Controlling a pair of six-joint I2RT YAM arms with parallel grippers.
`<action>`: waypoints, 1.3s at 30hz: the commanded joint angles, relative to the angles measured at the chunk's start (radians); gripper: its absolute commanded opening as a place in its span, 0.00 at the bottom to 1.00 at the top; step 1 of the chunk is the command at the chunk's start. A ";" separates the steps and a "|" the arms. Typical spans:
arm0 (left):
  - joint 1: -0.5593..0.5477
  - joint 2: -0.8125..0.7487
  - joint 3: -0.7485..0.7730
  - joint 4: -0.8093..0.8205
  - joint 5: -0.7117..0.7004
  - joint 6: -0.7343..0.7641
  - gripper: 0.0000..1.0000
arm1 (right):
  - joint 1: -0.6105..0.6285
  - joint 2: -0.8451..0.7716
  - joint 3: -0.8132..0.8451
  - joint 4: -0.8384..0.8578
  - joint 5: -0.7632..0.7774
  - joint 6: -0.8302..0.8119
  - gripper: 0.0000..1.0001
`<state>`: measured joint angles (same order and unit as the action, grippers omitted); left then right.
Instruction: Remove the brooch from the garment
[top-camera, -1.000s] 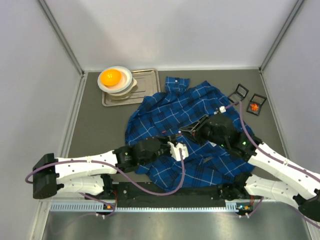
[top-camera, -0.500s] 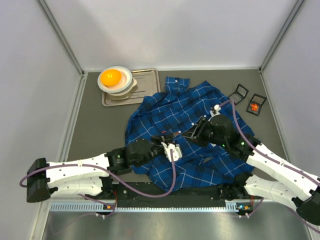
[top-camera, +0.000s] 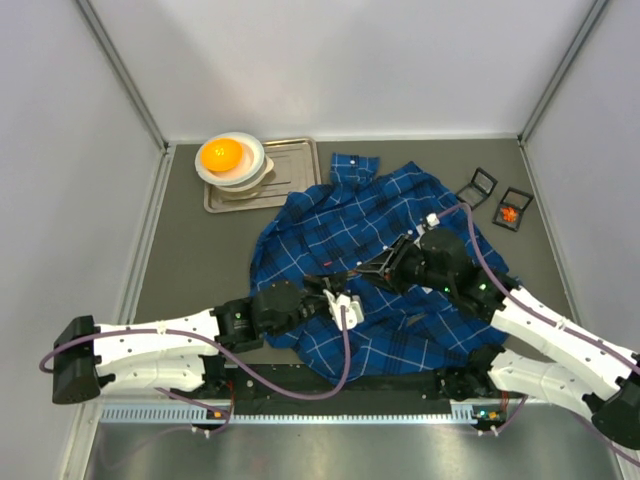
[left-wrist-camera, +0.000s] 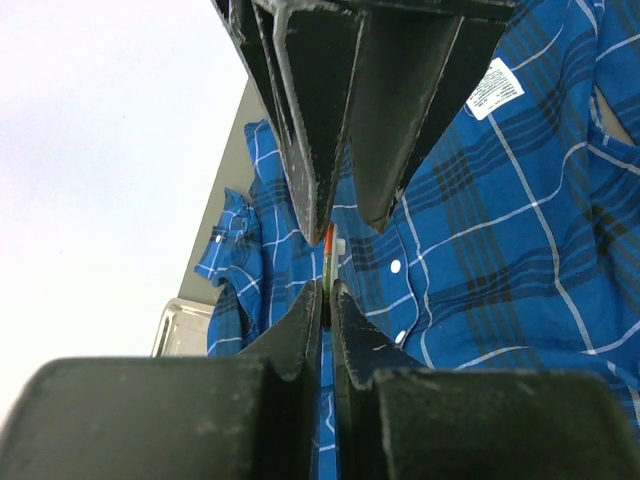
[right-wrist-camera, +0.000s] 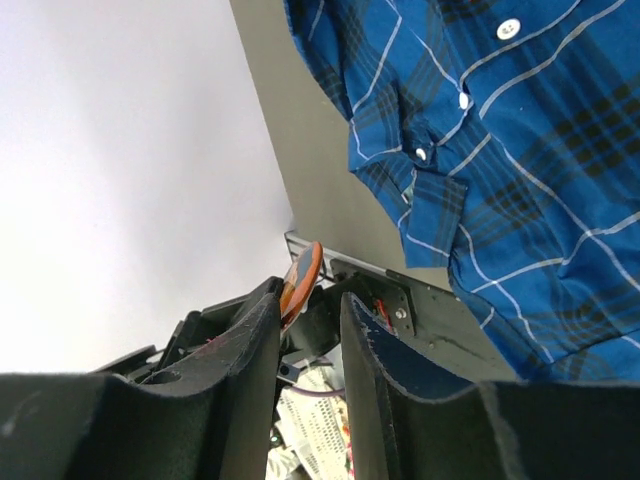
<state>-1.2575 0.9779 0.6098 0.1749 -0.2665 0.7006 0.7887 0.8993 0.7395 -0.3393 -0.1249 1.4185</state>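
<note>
The garment (top-camera: 400, 210), a dark-blue plaid shirt with white buttons, lies crumpled across the table's middle. Both grippers meet tip to tip above its near half. My left gripper (top-camera: 338, 280) is shut on the edge of the brooch (left-wrist-camera: 330, 248), a thin round orange disc seen edge-on past the fingertips (left-wrist-camera: 312, 300). The right wrist view shows the brooch (right-wrist-camera: 301, 278) leaning against one of my right gripper's (right-wrist-camera: 310, 300) fingers, whose jaws stand apart around it with a gap on the other side. In the top view the right gripper (top-camera: 362, 270) reaches in from the right. Whether the brooch still hangs on the cloth is hidden.
A metal tray (top-camera: 290, 185) sits at the back left with stacked white bowls (top-camera: 248, 172) holding an orange ball (top-camera: 222, 154). Two small black boxes (top-camera: 481, 183) (top-camera: 514, 208) lie at the back right, one with something orange inside. Walls close in on three sides.
My left gripper drew back a little to the left, still shut. The right gripper followed leftward onto it; its jaws widened, then narrowed again.
</note>
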 joint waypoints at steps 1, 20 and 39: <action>-0.008 0.007 0.001 0.078 -0.020 0.031 0.00 | 0.021 0.007 0.009 0.066 -0.027 0.074 0.31; -0.045 0.057 -0.005 0.101 -0.097 0.091 0.00 | 0.073 0.003 -0.046 0.108 0.039 0.230 0.21; -0.114 0.068 -0.022 0.107 -0.140 0.138 0.00 | 0.081 -0.016 -0.077 0.111 0.122 0.260 0.00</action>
<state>-1.3495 1.0546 0.5941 0.2245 -0.4282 0.8261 0.8623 0.9077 0.6785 -0.2684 -0.0635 1.6779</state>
